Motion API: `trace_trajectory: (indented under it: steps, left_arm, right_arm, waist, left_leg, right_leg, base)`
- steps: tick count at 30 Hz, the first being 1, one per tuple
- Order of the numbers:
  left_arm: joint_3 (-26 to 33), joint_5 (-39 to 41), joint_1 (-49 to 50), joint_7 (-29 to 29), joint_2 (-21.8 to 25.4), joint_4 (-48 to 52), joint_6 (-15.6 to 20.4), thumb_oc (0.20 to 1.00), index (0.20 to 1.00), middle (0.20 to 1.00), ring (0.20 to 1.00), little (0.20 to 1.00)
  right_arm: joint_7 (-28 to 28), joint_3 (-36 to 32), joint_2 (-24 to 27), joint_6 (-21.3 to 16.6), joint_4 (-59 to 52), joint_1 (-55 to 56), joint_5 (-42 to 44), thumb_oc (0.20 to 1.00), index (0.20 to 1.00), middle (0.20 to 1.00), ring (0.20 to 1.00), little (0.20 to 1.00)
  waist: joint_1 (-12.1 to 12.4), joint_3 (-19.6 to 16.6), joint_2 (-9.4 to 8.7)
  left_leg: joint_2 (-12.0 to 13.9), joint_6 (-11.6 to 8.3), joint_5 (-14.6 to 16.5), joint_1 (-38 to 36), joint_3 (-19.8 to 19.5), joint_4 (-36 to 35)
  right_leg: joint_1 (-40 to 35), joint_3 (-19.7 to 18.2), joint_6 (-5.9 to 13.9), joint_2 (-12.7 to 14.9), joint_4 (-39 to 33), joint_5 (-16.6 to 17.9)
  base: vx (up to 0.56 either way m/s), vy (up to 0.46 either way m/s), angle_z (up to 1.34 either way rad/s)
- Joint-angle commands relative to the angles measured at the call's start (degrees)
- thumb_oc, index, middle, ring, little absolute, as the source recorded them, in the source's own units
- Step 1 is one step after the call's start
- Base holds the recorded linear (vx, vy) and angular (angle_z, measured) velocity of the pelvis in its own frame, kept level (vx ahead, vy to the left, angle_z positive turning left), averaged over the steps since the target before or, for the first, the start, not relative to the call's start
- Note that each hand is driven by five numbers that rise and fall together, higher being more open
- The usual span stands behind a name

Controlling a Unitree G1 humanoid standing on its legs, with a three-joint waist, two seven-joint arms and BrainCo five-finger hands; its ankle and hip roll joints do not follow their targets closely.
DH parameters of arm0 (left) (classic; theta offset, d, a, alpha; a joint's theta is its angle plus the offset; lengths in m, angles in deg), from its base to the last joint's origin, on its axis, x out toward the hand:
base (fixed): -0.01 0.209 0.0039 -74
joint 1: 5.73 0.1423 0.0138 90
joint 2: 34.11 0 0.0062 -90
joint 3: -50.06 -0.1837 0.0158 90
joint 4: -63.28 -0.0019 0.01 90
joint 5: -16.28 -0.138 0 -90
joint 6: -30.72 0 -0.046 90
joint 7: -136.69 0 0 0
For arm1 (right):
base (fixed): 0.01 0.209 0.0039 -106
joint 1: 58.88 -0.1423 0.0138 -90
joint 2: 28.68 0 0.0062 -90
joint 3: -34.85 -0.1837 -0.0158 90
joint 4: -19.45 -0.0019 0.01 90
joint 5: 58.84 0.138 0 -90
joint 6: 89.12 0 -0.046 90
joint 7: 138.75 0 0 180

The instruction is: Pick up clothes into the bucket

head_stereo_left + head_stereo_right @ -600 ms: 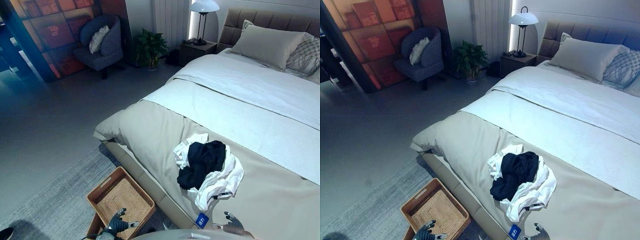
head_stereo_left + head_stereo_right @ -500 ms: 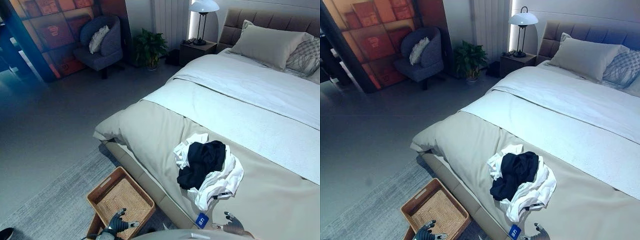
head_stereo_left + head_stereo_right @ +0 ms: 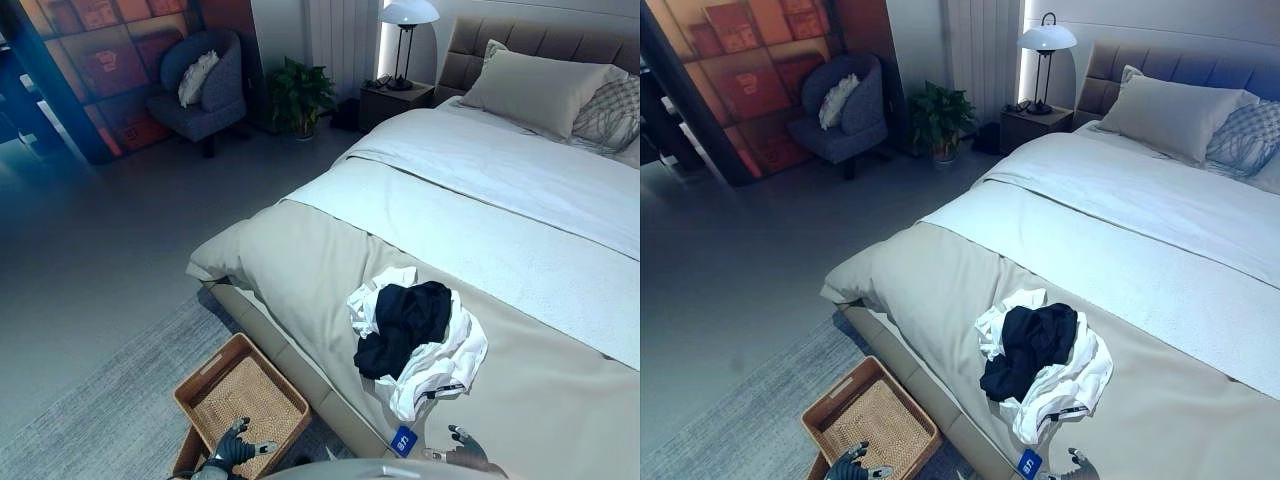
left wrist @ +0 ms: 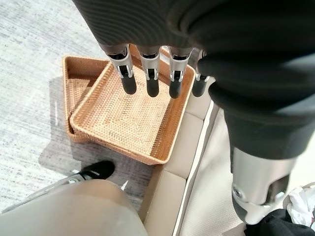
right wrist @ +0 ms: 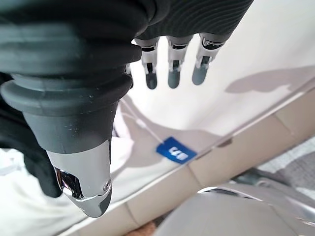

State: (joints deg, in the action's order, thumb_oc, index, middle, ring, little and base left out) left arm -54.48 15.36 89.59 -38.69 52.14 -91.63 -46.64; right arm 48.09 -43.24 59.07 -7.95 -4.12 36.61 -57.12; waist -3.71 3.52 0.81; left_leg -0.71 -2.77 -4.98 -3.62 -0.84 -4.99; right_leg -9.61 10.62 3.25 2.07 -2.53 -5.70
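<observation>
A pile of clothes, a black garment (image 3: 408, 322) on top of a white one (image 3: 440, 368), lies on the beige bed cover (image 3: 300, 260) near the bed's foot. A woven basket (image 3: 205, 368) stands on the floor beside the bed. My left hand (image 3: 236, 446) hovers over the basket with straight fingers (image 4: 150, 73), holding nothing; in the left wrist view the basket's rim (image 4: 179, 115) is just past them. My right hand (image 3: 463, 449) is above the bed's near edge, a little in front of the pile, fingers (image 5: 172, 69) straight and empty. The black cloth (image 5: 29, 162) shows beside its thumb.
A second basket (image 4: 74, 93) sits nested under the first. A blue tag (image 3: 403, 439) marks the bed's edge. A grey rug (image 3: 110, 420) lies under the baskets. Far off are an armchair (image 3: 205, 85), a plant (image 3: 300, 95), a lamp on a nightstand (image 3: 400, 60) and pillows (image 3: 535, 85).
Both hands and the clothes stay where they were. A dark shoe at the lower left corner of the left eye view has left the picture.
</observation>
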Motion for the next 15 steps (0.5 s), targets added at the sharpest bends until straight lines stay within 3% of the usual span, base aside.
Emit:
trace_trajectory:
  steps: [1, 15]
  left_arm:
    - [1.1, 2.3, -3.9, 0.1, -4.2, -3.1, 0.3, 1.0, 1.0, 1.0, 1.0, 1.0]
    - [0.5, 2.7, -4.2, 0.7, -3.2, -2.5, -0.2, 1.0, 1.0, 1.0, 1.0, 1.0]
  right_arm:
    - [-0.2, 0.9, -1.1, -1.3, 0.7, -4.3, 1.7, 1.0, 1.0, 1.0, 1.0, 1.0]
    - [3.1, -3.0, 0.0, -1.0, -1.6, -10.1, 9.0, 1.0, 1.0, 1.0, 1.0, 1.0]
  waist:
    - [-0.2, 1.3, -2.72]
    - [1.1, 2.7, -2.92]
  left_leg:
    - [0.6, -0.6, 7.3, -1.2, -2.1, 3.6]
    - [0.1, -0.42, 7.1, 0.5, -3.2, 4.0]
  right_leg:
    - [3.2, 0.7, 4.43, 5.3, -0.1, 4.6]
    - [4.3, 1.8, 4.44, 5.8, 1.0, 4.4]
  base:
    - [0.0, 0.0, 0.0]
    - [0.0, -0.001, 0.01]
